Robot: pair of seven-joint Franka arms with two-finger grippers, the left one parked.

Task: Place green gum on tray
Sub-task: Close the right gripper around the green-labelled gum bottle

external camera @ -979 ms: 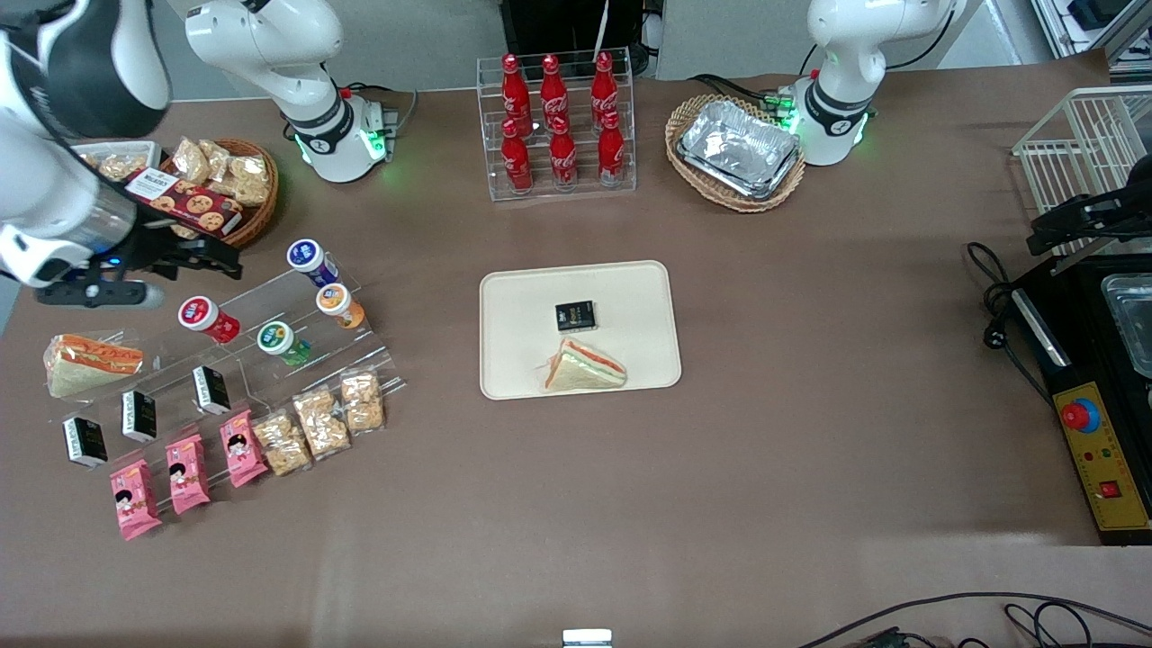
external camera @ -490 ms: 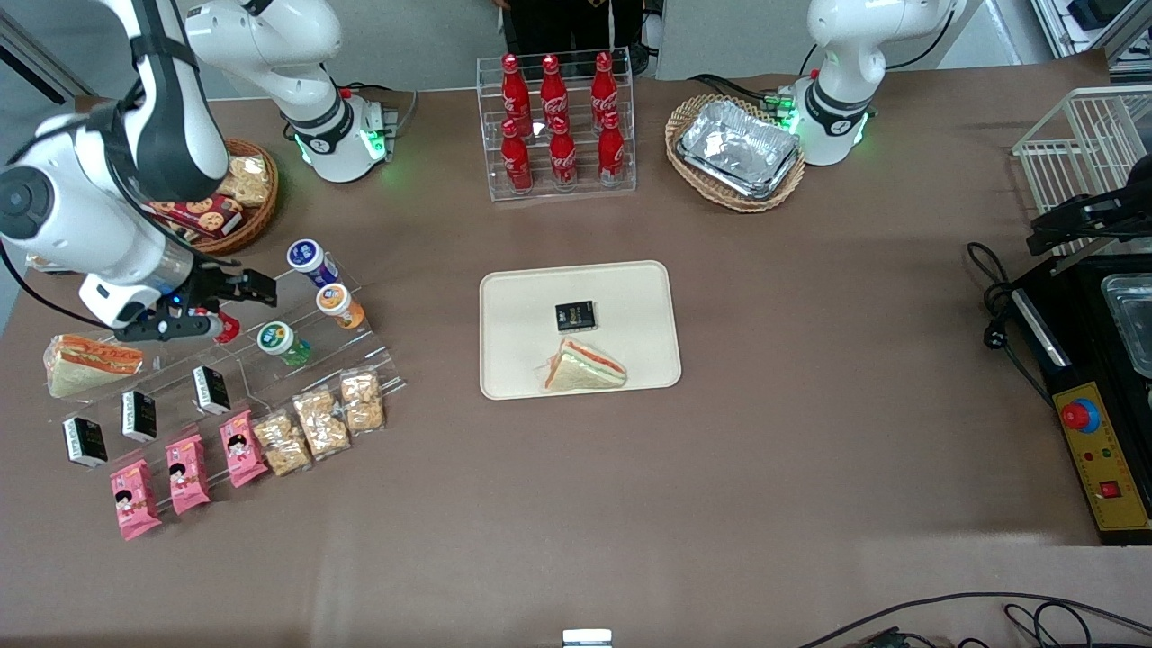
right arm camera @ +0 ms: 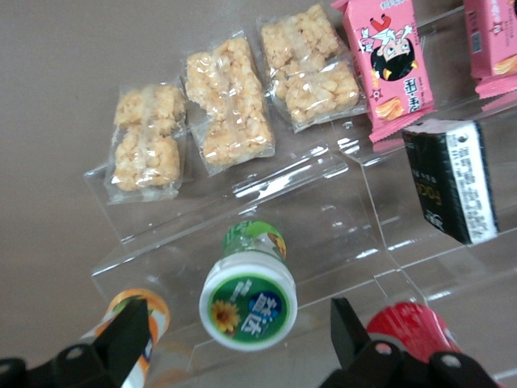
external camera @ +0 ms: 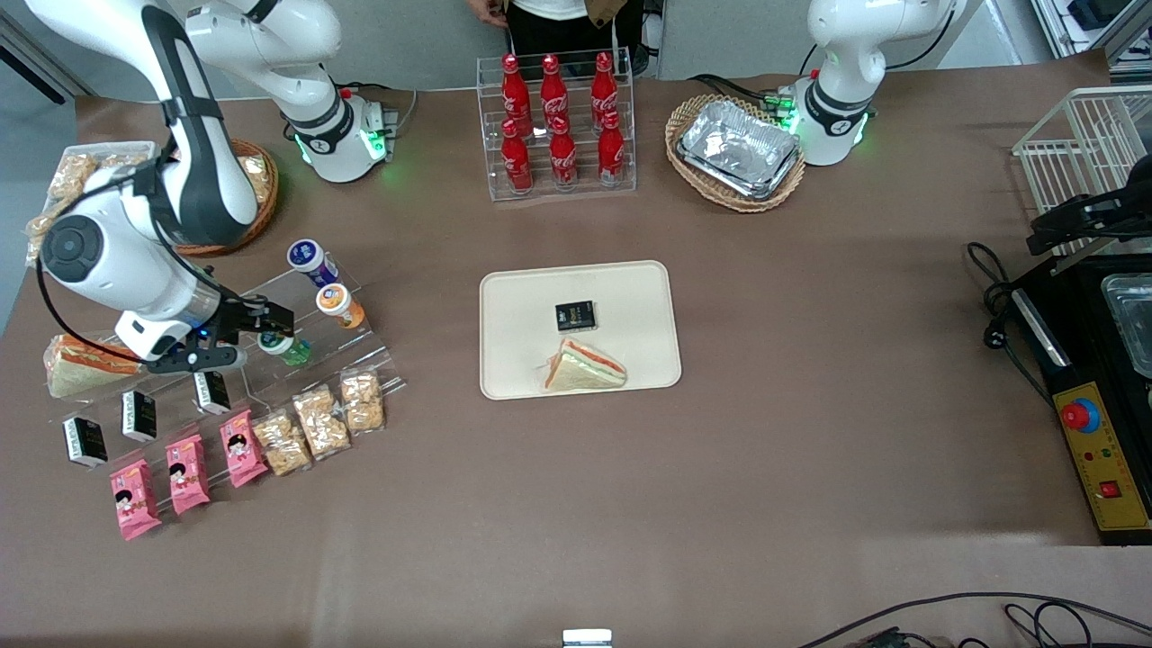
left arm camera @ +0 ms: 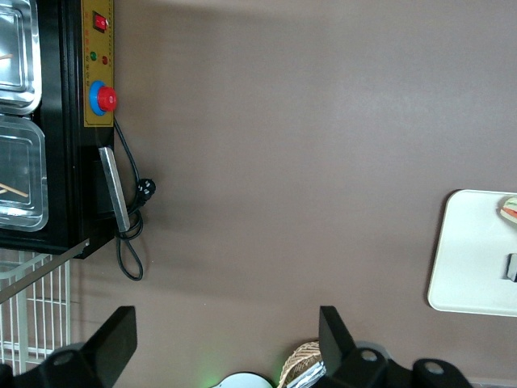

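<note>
green gum: small bottle (right arm camera: 249,295) standing upright on a step of the clear acrylic rack (right arm camera: 323,218), lid toward the wrist camera, green body beneath it
gum vs pincer: bottle sits between the two fingers in the wrist view, a gap on each side, not touching; front view shows the pincer (external camera: 256,328) just above and beside the gum (external camera: 279,342)
pincer state: spread wide, holding nothing
long axis: runs lid-to-base straight down, roughly across the finger line, so closing would likely squeeze lid or body sideways
neighbours: orange-lidded bottle (right arm camera: 133,319) beside one finger, red-lidded bottle (right arm camera: 408,323) beside the other; both close, could get bumped
tray: cream tray (external camera: 522,297) well apart, toward the parked arm's end of the table (external camera: 810,360); holds a sandwich (external camera: 585,367) and a black packet (external camera: 575,315)
step: judged final approach, grasp not yet made
</note>
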